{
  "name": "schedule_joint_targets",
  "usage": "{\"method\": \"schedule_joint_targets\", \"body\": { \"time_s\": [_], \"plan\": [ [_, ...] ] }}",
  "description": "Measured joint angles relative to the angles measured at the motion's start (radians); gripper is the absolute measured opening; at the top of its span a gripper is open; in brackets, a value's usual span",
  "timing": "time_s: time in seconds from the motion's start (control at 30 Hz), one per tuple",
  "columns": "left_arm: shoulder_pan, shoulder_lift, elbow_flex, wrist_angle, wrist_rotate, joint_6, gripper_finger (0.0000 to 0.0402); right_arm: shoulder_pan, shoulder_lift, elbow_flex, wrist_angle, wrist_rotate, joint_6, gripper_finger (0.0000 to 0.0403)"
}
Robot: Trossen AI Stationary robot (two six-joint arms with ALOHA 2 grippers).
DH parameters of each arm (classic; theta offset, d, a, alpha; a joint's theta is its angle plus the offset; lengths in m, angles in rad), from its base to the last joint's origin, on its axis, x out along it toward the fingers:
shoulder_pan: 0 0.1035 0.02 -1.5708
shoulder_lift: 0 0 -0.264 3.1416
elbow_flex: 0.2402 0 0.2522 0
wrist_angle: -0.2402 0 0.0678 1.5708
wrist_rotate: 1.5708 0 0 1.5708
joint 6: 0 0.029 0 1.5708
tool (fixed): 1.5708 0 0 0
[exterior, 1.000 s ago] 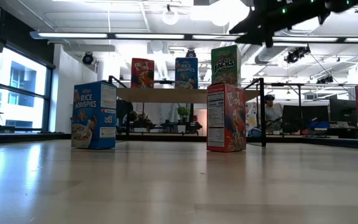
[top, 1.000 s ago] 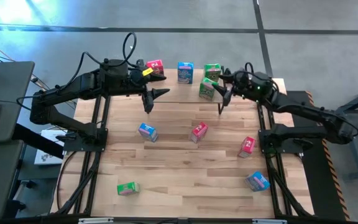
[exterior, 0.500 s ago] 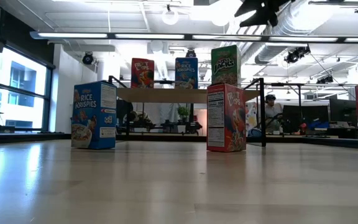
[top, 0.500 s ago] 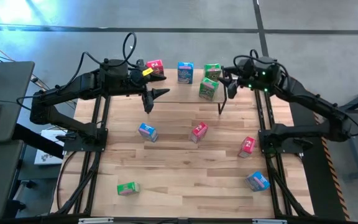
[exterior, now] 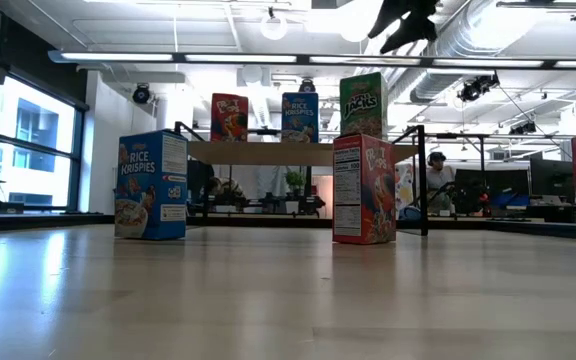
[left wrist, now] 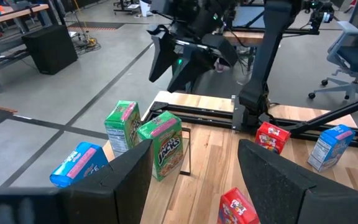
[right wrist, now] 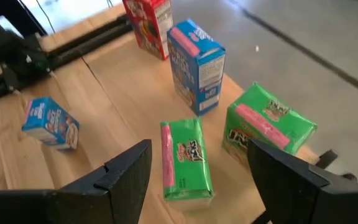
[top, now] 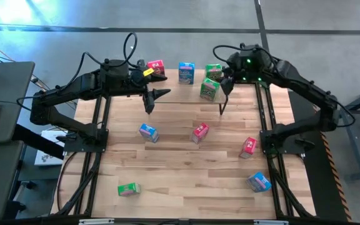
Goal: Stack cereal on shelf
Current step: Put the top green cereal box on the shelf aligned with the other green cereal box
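Observation:
The shelf [top: 186, 94] stands at the table's far edge. On its plank stand a red box [top: 156, 66], a blue box [top: 186, 72] and two green boxes, one behind [top: 214, 70] and one in front [top: 209, 88]. My right gripper [top: 225, 84] hangs open and empty above the shelf's right end, beside the green boxes [right wrist: 185, 160] [right wrist: 269, 127]. My left gripper [top: 160, 94] is open over the shelf's left part. In the low view the right gripper [exterior: 408, 20] shows high above the shelf [exterior: 288, 152].
On the tabletop [top: 180, 169] stand a blue box [top: 148, 132], two red boxes [top: 200, 132] [top: 248, 146], another blue box [top: 259, 182] and a green box [top: 129, 189] near the front. Black frame rails run along both table sides.
My right arm has lifted and swung toward the table's far edge, its wrist coming over the shelf's far right corner, and its gripper has drawn up beside the green boxes. The boxes have stayed in place.

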Motion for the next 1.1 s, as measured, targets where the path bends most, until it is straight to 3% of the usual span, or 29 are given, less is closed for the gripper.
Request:
{"method": "schedule_joint_targets", "body": {
  "time_s": [0.4,1.1],
  "plan": [
    [0.000,0.000,0.000,0.000,0.000,0.000,0.0225,0.002,0.180,0.222,-0.221,-0.058,0.006,0.0257],
    [0.000,0.000,0.000,0.000,0.000,0.000,0.0225,0.036,0.248,0.228,-0.277,-0.007,-0.004,0.0257]
  ]
}}
